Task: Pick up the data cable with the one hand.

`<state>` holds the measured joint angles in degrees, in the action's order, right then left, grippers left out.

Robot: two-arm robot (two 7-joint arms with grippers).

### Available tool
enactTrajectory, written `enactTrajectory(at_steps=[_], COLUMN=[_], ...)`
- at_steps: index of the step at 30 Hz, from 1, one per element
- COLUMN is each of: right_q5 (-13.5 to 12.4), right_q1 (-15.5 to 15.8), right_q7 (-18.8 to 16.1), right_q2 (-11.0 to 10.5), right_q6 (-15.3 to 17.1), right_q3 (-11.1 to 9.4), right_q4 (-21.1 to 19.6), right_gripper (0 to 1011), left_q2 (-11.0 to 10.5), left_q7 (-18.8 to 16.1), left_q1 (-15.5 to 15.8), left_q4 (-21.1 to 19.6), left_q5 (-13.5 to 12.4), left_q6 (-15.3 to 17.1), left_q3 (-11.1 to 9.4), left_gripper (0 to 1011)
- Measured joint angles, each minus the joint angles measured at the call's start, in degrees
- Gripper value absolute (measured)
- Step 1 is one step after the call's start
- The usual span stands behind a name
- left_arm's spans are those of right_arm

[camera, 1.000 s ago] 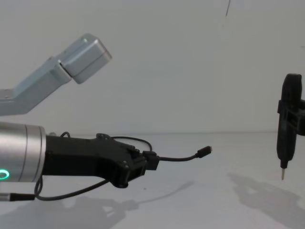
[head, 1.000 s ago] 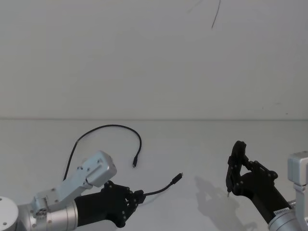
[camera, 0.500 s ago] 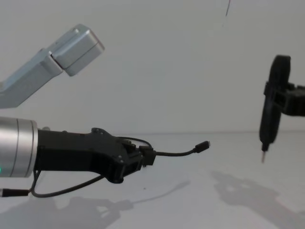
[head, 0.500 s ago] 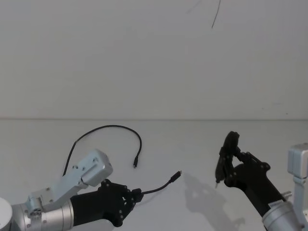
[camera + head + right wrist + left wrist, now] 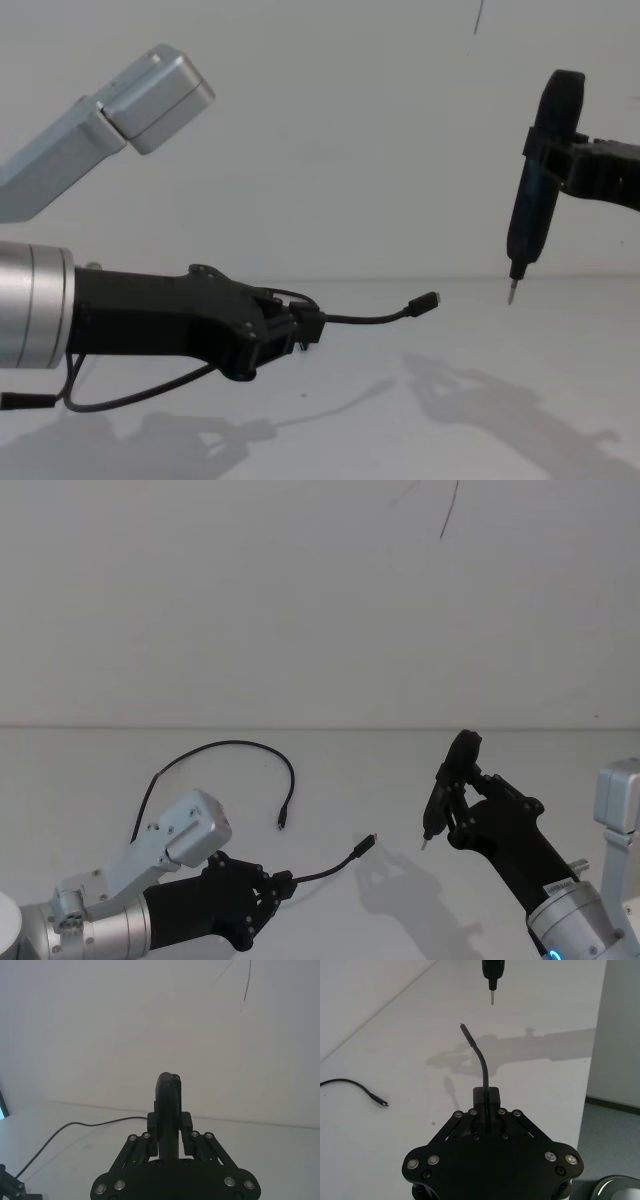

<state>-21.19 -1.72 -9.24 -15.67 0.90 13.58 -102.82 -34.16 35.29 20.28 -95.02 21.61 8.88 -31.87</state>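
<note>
The data cable point(image 5: 230, 744) is thin and black and curves over the white table. My left gripper point(image 5: 280, 885) is shut on it near one end. That short end sticks out forward, with its plug point(image 5: 428, 300) held above the table. In the left wrist view the cable point(image 5: 482, 1062) rises from between the closed fingers of the left gripper point(image 5: 486, 1096). Its other plug point(image 5: 281, 820) lies on the table. My right gripper point(image 5: 468, 802) is shut on a dark pen-shaped tool point(image 5: 532, 195). The tool's metal tip point(image 5: 511, 294) points down, to the right of the raised plug.
The white table point(image 5: 400, 770) meets a plain white wall behind. In the left wrist view the table's edge point(image 5: 586, 1091) drops to a grey floor. Slack cable point(image 5: 140, 396) hangs under my left arm.
My right arm has carried the pen-shaped tool up and to the left, closer to the raised plug. The left gripper has kept its grip on the cable and has barely shifted.
</note>
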Motion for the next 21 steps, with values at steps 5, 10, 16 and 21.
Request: enactTrajectory(at_steps=[5,10,16,21], right_q5=[-0.1,-0.2,-0.6,-1.0], right_q1=[-0.1,-0.3,-0.8,-1.2], right_q7=[-0.1,-0.1,-0.4,-0.8], right_q2=[0.6,1.3,2.3,3.1], right_q6=[-0.1,-0.2,-0.3,-0.2], right_q3=[-0.1,-0.2,-0.2,-0.1], right_q4=[0.2,0.6,1.4,2.0], right_gripper=[269,269,269,269], left_q2=[-0.1,-0.1,-0.1,-0.1], left_q7=[0.0,0.0,0.0,0.0], left_q1=[0.0,0.0,-0.1,-0.1], left_q4=[-0.1,-0.1,-0.2,-0.2], left_q5=[0.0,0.1,0.1,0.1], left_q6=[0.0,0.0,0.0,0.0], left_q3=[0.0,0.1,0.1,0.1], left_gripper=[42,42,42,42])
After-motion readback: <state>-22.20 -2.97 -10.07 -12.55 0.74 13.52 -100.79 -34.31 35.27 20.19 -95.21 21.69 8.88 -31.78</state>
